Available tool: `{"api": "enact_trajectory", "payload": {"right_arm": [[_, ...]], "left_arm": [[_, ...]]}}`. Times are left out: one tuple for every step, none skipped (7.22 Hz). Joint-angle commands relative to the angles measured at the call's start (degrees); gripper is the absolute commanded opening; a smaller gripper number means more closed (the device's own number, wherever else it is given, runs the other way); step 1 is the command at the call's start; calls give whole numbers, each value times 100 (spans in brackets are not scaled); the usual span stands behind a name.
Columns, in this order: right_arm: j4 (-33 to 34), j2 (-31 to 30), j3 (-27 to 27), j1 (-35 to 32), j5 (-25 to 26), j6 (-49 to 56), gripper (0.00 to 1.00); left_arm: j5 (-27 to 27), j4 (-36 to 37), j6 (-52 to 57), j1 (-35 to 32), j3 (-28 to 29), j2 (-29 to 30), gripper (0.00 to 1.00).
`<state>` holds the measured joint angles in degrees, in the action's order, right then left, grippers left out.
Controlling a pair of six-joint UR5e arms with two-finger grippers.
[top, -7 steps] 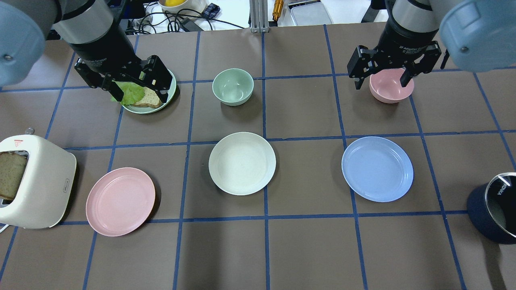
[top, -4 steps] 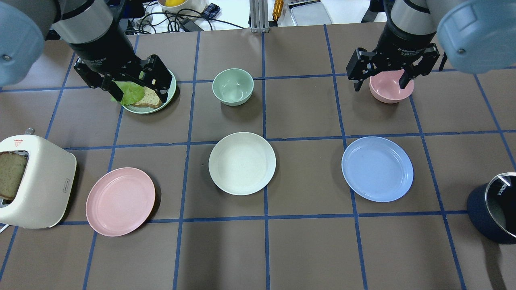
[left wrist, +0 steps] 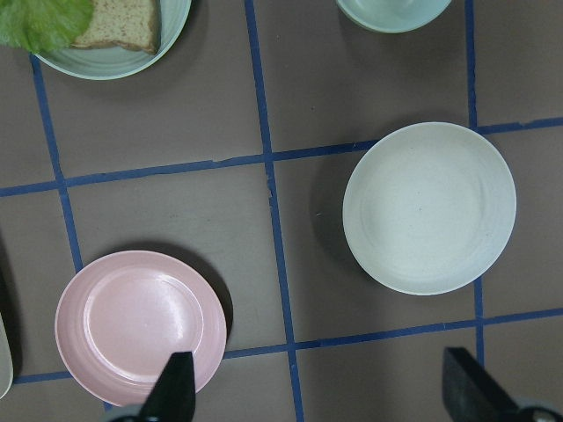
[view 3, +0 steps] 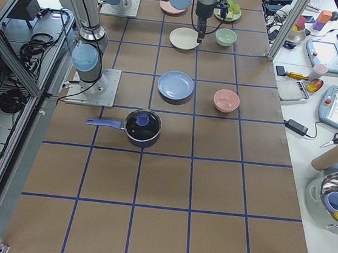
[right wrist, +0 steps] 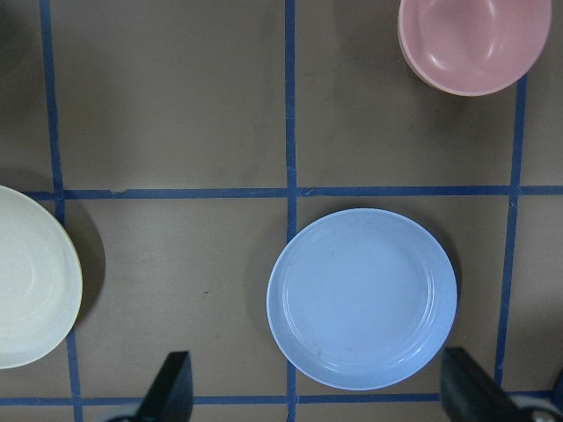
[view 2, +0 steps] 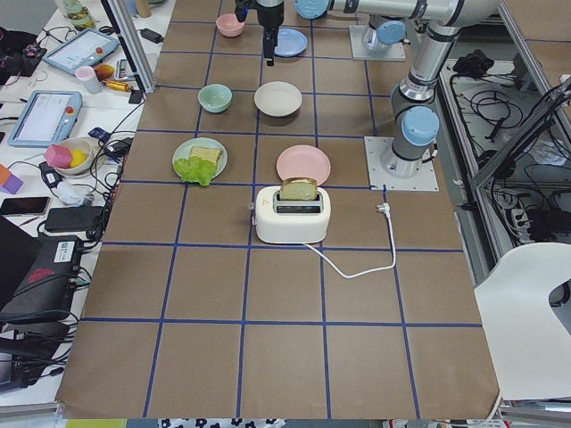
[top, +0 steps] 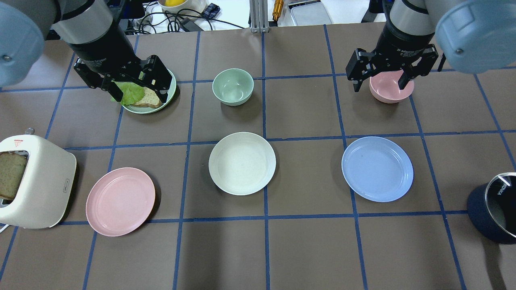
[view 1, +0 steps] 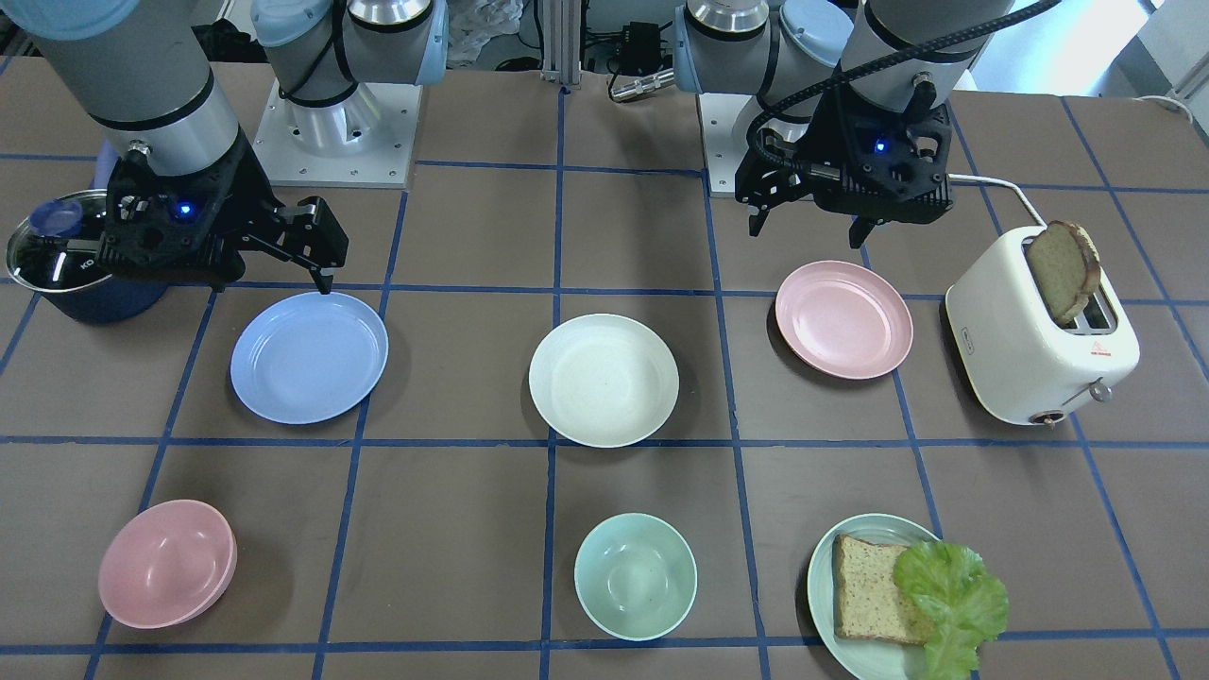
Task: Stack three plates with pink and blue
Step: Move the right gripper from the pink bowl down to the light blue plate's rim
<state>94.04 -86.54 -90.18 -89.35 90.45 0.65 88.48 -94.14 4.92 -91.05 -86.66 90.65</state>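
I read left gripper (top: 139, 94) spread wide, empty, high above the table (top: 306, 249), right gripper (top: 379, 87) the same, pink plate (top: 120, 201) nearest the left, blue plate (top: 377, 168) nearest the right, cream plate (top: 242, 163) between them, all three apart, flat on the table

A: What is seen in the middle?
B: A blue plate (right wrist: 362, 299) is seen, laid flat on the brown table (right wrist: 176, 114).
A: What else is shown?
B: A cream plate (right wrist: 31, 277) is cut off at the left. A pink bowl (right wrist: 473, 40) is seen top right. The right gripper (right wrist: 317, 356) is spread wide.
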Motion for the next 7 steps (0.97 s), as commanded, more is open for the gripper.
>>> {"api": "enact_trajectory", "payload": {"right_arm": [[-17,23,-9,84,25,49,100],[-17,111,-113,258,25,76,100],[35,120,-428,547,-44,137,100],[218,120,-770,829,-45,286,100],[429,129,-1078,1040,16,522,100],[701,138,-1351,1147,34,664,100],[1104,155,-1693,1331,69,856,100]], "left_arm": [[2,1,0,0,8,5,100],[2,1,0,0,0,5,100],[2,1,0,0,8,5,100],[2,10,0,0,8,5,100],[2,10,0,0,8,5,100],[2,10,0,0,8,5,100],[2,10,0,0,8,5,100]]}}
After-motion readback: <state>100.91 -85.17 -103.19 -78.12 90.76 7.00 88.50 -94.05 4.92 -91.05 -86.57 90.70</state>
